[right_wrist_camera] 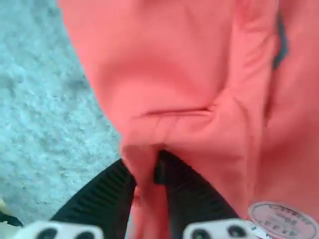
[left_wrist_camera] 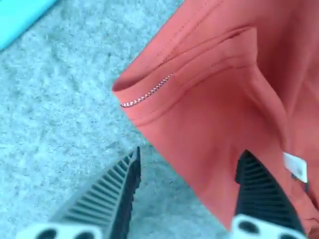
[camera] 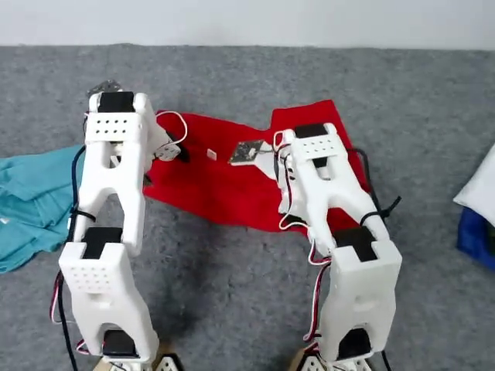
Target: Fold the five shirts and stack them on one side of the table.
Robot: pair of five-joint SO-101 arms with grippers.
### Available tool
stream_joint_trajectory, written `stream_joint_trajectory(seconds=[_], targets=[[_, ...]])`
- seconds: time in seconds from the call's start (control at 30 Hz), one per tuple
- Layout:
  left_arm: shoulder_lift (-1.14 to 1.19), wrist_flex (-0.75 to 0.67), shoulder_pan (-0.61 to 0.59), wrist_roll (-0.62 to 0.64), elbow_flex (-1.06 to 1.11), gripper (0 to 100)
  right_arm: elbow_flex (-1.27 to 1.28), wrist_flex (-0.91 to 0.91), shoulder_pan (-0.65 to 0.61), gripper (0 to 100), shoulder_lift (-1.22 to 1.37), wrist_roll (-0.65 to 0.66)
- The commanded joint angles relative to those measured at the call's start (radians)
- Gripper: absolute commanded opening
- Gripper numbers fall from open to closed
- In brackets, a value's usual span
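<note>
Grey fuzzy felt covers the desk (camera: 418, 116), w/ a crumpled red cotton shirt (camera: 224, 189) spread under both arms. Left claw (left_wrist_camera: 191, 157) hangs wide open over that shirt's stitched edge, gripping nothing: one finger over felt, the other over cloth. Right claw (right_wrist_camera: 149, 165) is clamped on a pinched ridge of the red shirt. A rumpled teal shirt (camera: 31, 197) lies near the red one on the left arm's side, unfolded. Fold looks barely begun. Tip: left claw should bite the edge fully, both layers, then both arms lift level & together so the fabric doesn't twist.
</note>
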Motion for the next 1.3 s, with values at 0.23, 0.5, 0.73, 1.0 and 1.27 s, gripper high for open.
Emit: stream_joint_trajectory(seconds=[0.23,0.5,0.73,1.0,1.27], targets=[[-0.057,0.032,0.003,-0.011,-0.005,29,-0.063,0.081,0.077,3.5,-0.013,0.038],[0.025,0.031,0.064,-0.011,-0.007,29,-0.064,0.145,0.076,4.2,-0.013,0.049],[0.032,0.032,0.074,-0.011,-0.012,29,-0.064,0.140,0.068,7.1,-0.008,0.049],[0.032,0.034,0.072,-0.011,-0.010,29,-0.064,0.140,0.068,15.7,-0.015,0.055],[0.032,0.034,0.072,-0.011,-0.008,29,-0.115,0.165,0.074,14.7,-0.015,0.055]])
